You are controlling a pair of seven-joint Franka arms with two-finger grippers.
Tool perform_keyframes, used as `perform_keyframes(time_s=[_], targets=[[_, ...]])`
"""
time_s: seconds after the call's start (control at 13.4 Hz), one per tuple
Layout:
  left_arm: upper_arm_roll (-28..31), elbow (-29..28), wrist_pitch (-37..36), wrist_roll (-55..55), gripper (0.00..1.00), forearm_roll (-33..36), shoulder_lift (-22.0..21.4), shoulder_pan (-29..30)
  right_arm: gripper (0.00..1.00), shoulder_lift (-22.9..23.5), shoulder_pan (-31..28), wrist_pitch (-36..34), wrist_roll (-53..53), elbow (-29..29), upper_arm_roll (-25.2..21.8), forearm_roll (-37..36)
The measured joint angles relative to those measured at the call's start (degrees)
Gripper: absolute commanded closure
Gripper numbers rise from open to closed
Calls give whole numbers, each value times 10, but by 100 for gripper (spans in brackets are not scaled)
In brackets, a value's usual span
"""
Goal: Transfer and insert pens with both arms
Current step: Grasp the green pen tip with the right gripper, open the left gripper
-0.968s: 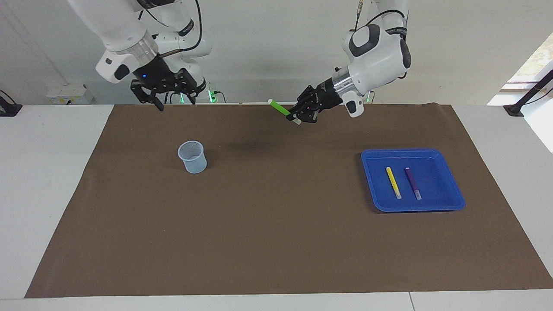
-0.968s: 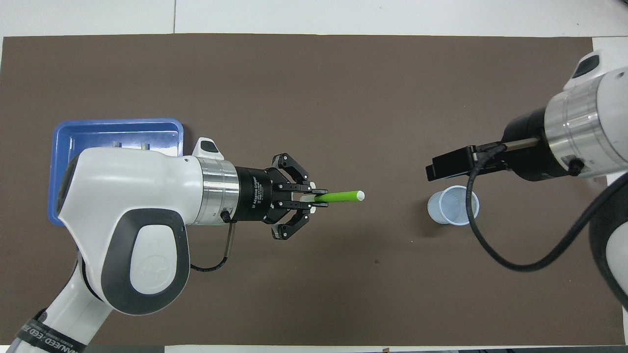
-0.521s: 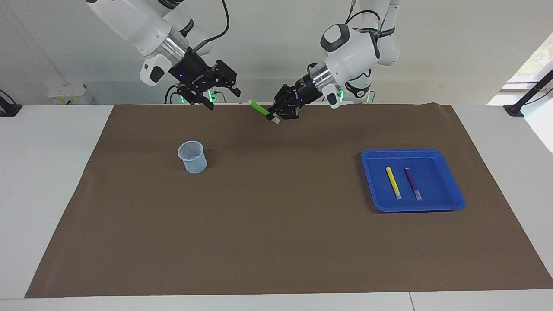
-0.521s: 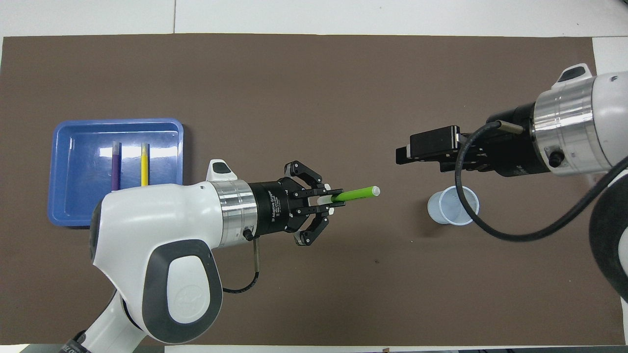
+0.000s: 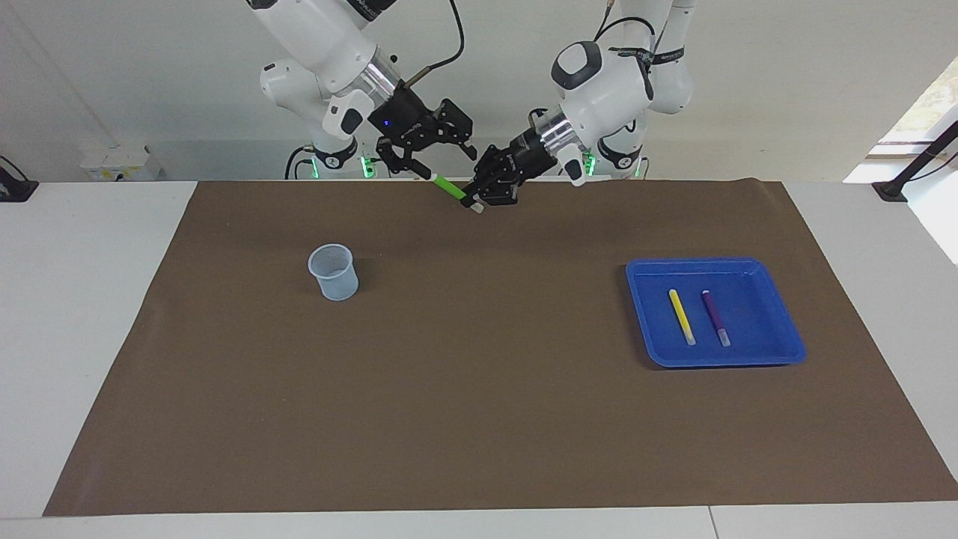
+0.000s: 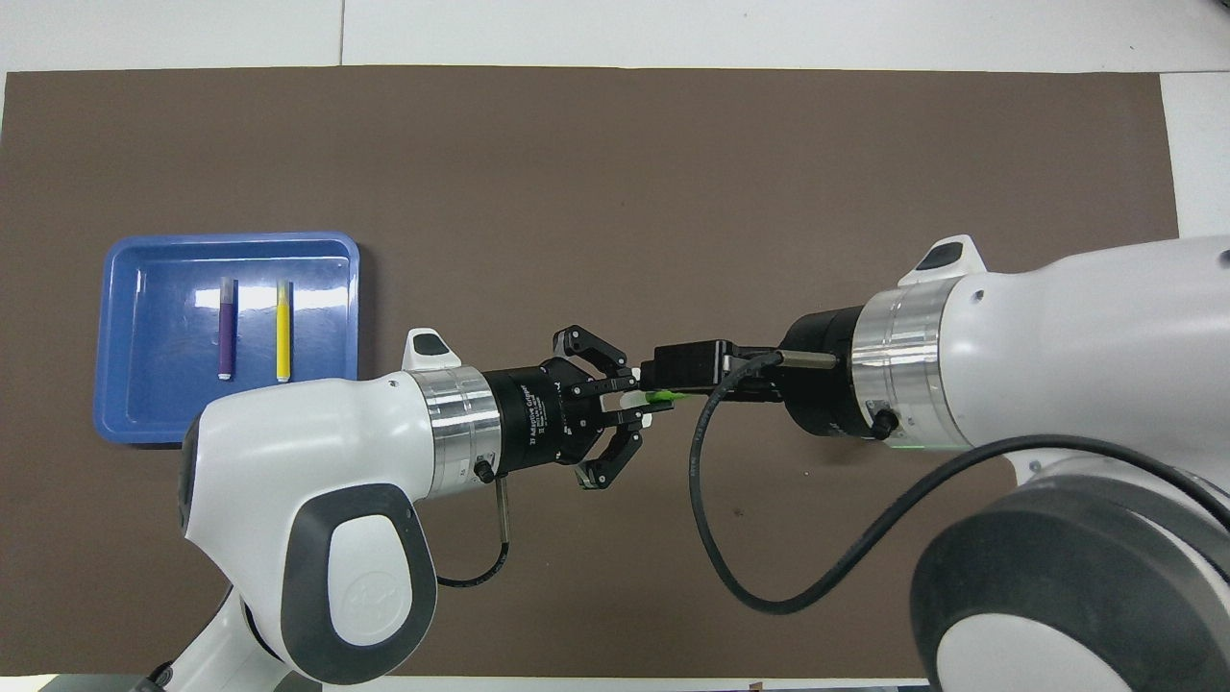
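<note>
Facing view first: the left gripper (image 5: 480, 199) has its jaws clenched on the green pen (image 5: 450, 186), near the pale tip end, with the pen up in the air over the part of the brown mat (image 5: 479, 419) nearest the robots, about mid-table. The right gripper (image 5: 419, 166) has its jaws spread wide around the pen's free end and nothing is pinched yet, far as I can tell.

So this looks like the handover. To do it well, I'd say the right jaws need to slide a bit further along the shaft before squeezing, and the left should only let go once the right has a firm hold. Otherwise the pen drops onto the surface.

Further out: the clear cup (image 5: 333, 272) stands on the mat toward the right arm's end, and that's probably where the pen goes. The blue tray (image 5: 778, 352) sits toward the left arm's end, with the yellow pen (image 5: 681, 317) and purple pen (image 5: 715, 317) lying side by side in it, not touching.

Writing: there's white print on the left gripper's black body in the overhead view, roughly "Adaptive Gripper", but I can't read the rest.
</note>
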Motion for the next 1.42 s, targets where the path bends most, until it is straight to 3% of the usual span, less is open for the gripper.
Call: perform_keyframes(time_s=[0.3,0.45,0.6,0.82,1.12,1.27,1.34,1.42], targets=[[0,0,0,0,100,-6,-2,0,12,-12,0,4,0,-17,-1,0],[0,0,0,0,100,-6,-2,0,27,-12,-1,9,0,-19,-2,0],[0,0,1,0,100,-7,-2,0,32,-12,-1,11,0,-20,-3,-1],[1,0,2,0,100,-7,-3,0,55,-12,-1,30,0,-24,-3,-3],[3,0,2,-1,100,-7,-6,1,57,-12,-3,32,0,-27,-6,-6],[3,0,2,-1,100,-7,-6,1,62,-12,-3,32,0,-27,-6,-6],[3,0,2,-1,100,-7,-6,1,68,-12,-3,33,0,-28,-6,-6],[3,0,2,-1,100,-8,-6,1,82,-12,-3,34,0,-28,-6,-6]])
